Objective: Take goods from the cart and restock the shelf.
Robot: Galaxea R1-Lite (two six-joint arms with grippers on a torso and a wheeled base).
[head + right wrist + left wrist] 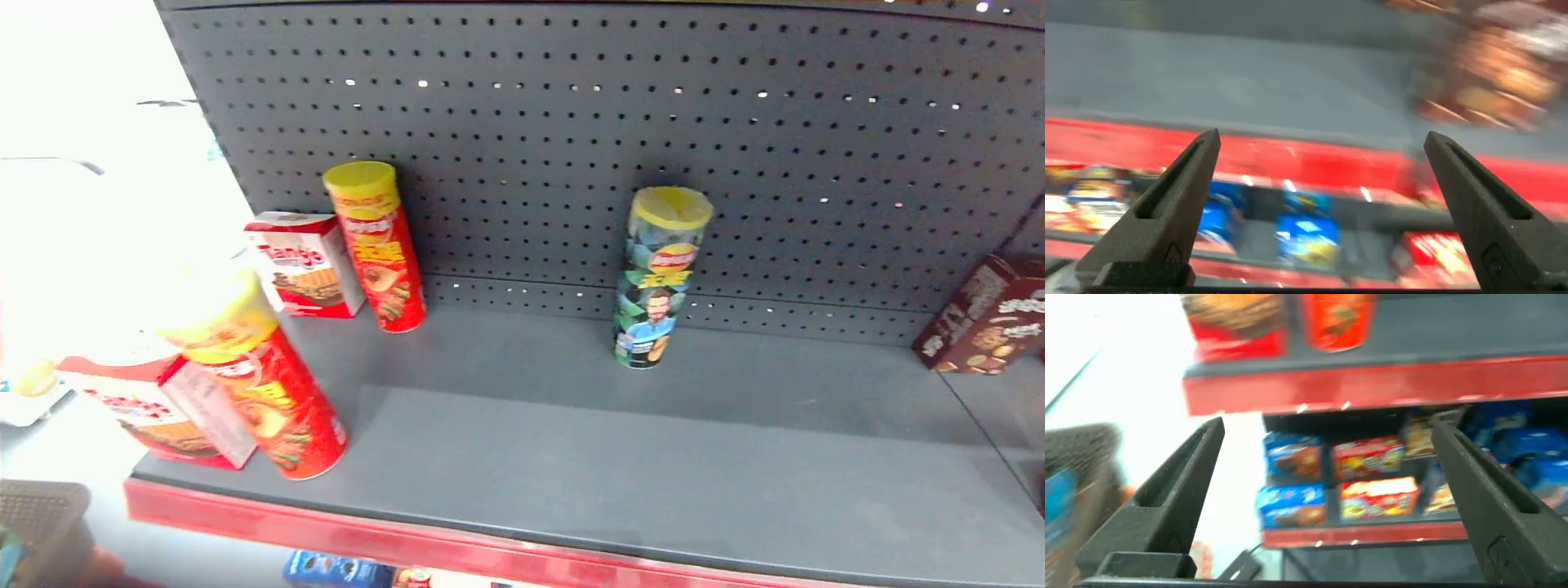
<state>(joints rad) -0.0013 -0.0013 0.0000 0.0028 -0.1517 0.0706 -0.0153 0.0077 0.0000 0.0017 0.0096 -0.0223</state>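
Grey metal shelf (571, 482) with a red front lip. Front left: red-and-white cardboard carton (163, 420) touching red chip can (273, 404) with a yellow lid. Rear: red-and-white wafer box (306, 265) beside second red can (380, 249). Centre: blue-green can (655, 286), upright. Far right: brown carton (980, 318). Left gripper (1327, 423) and right gripper (1321, 135) spread wide, empty, below shelf level.

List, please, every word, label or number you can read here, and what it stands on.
Rear white-and-red box: large red brand lettering, left unquoted.
Rear red canister: logo and yellow lettering, too blurred.
Blue-green canister: the same, too blurred.
Front red canister: too blurred.
Front white-and-red box: too blurred.
Brown box: too small.
No numbers legible.
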